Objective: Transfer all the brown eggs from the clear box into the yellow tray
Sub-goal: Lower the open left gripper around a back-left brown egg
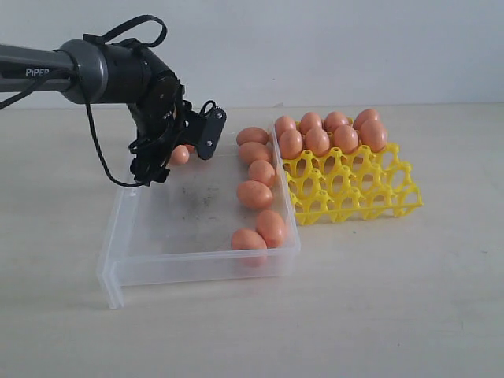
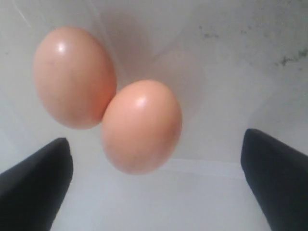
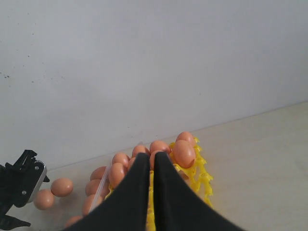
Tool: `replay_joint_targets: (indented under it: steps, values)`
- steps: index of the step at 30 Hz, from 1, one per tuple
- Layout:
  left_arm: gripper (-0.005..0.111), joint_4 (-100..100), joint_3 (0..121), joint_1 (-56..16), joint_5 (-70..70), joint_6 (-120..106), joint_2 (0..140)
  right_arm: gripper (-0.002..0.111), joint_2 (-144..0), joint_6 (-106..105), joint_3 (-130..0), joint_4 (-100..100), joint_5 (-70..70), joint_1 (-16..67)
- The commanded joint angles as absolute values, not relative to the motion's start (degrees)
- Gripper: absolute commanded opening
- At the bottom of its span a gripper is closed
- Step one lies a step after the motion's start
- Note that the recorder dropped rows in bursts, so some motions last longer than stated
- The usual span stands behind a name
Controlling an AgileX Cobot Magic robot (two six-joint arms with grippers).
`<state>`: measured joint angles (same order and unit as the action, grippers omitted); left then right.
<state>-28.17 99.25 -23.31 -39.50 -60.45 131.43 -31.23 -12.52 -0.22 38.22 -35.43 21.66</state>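
Observation:
My left gripper (image 1: 161, 161) hangs over the far left corner of the clear box (image 1: 197, 260), open. In the left wrist view its dark fingers (image 2: 36, 185) stand wide apart, and two brown eggs (image 2: 141, 126) lie touching each other just ahead of the gap; neither is gripped. Several more brown eggs (image 1: 254, 194) lie along the box's right wall. The yellow tray (image 1: 354, 193) sits right of the box with several eggs (image 1: 317, 140) in its back rows. My right gripper (image 3: 153, 161) is shut on nothing, away from the tray (image 3: 202, 180); the exterior view does not show it.
The box's floor (image 1: 193, 209) has dark scuffs and lies bare in the middle. The tray's front rows of cups (image 1: 346, 201) hold nothing. A pale wall stands behind the light table (image 1: 378, 315).

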Motion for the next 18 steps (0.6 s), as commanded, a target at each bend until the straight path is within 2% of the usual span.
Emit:
replay_joint_targets:
  steps: [1,14,18]
  values:
    - [0.087,-27.44,99.61,-23.58,-38.24,-60.48,131.25,0.000,-31.42,-12.54,0.00,38.25,-35.37,21.66]
    - [0.086,-24.82,99.61,-23.01,-37.36,-60.48,131.25,0.000,-31.42,-12.54,0.00,38.25,-35.37,21.66]
    - [0.078,-24.82,99.61,-22.92,-36.75,-60.48,131.34,0.000,-31.42,-12.54,0.00,38.25,-35.37,21.66]
